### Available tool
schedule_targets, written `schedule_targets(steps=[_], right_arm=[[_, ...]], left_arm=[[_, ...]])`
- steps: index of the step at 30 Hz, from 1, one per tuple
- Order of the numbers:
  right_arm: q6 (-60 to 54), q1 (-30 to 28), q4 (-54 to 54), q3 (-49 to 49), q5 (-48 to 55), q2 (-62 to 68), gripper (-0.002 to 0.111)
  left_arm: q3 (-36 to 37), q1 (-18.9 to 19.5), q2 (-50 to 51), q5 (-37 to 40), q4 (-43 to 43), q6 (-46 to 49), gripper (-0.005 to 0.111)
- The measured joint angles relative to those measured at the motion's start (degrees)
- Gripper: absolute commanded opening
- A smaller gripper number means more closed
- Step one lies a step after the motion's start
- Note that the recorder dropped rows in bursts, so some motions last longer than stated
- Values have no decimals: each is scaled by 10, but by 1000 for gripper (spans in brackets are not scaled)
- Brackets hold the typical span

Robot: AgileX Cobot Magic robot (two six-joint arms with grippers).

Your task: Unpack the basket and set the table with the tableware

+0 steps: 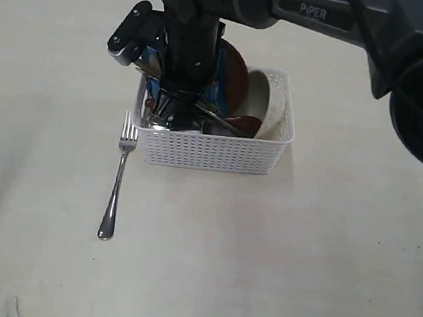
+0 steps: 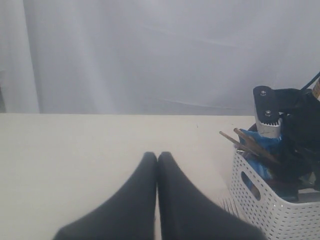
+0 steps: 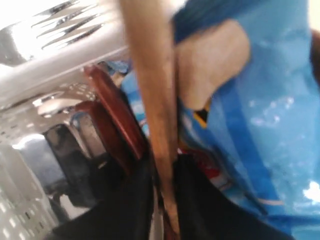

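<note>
A blue crisp packet point(image 3: 260, 100) fills much of the right wrist view, close and slightly blurred. Its glossy bright-blue foil is creased and catches small highlights. It carries a pale tan patch, a darker blue band running along it, and small bits of yellow, black and red print. In the exterior view only slivers of its blue show, and it stands roughly upright. In the left wrist view a white curtain point(image 2: 150, 55) hangs across the whole background in soft vertical folds.
</note>
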Motion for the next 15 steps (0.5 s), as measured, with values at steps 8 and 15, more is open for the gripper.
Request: schedule_targets(steps=[8, 15], right_arm=[[-5, 0, -2, 0, 0, 0, 0], [-7, 0, -2, 1, 6, -12, 0]], left_arm=[[0, 0, 0, 0, 0, 0, 0], [0, 0, 0, 0, 0, 0, 0]])
